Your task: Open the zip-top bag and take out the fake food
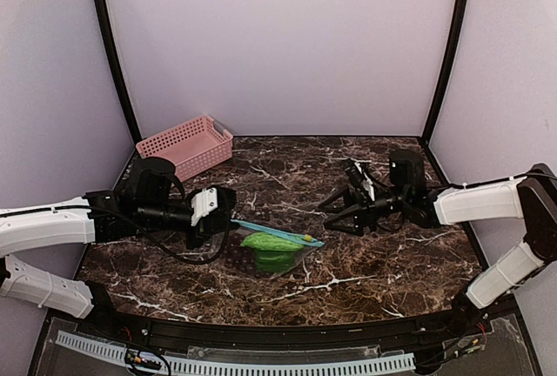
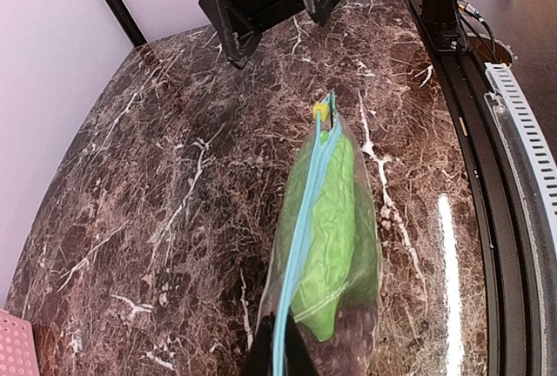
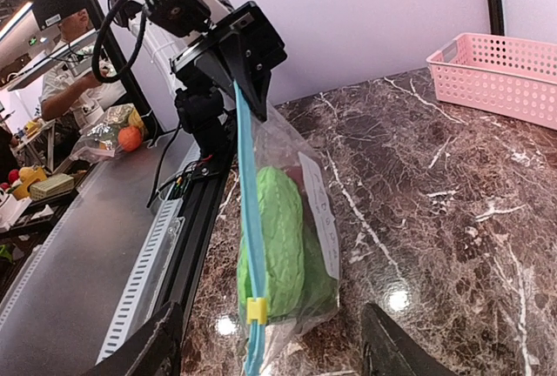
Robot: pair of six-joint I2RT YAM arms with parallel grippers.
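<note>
I am at the bag-opening step. My left end effector (image 1: 228, 224) pinches the left end of the zip-top bag (image 1: 277, 252) by its teal strip (image 2: 305, 219), holding it edge-up over the middle of the marble-patterned table (image 1: 392, 263) (whether its bottom touches, I cannot tell). My right end effector (image 1: 332, 217) stands spread wide, just right of the bag. The seal looks shut, so I judge the next move is to close on the small yellow slider (image 2: 321, 111) and draw it along the strip. The pouch is thin, clear, crinkly film. Inside sits a bumpy bright green piece (image 2: 335, 219).
</note>
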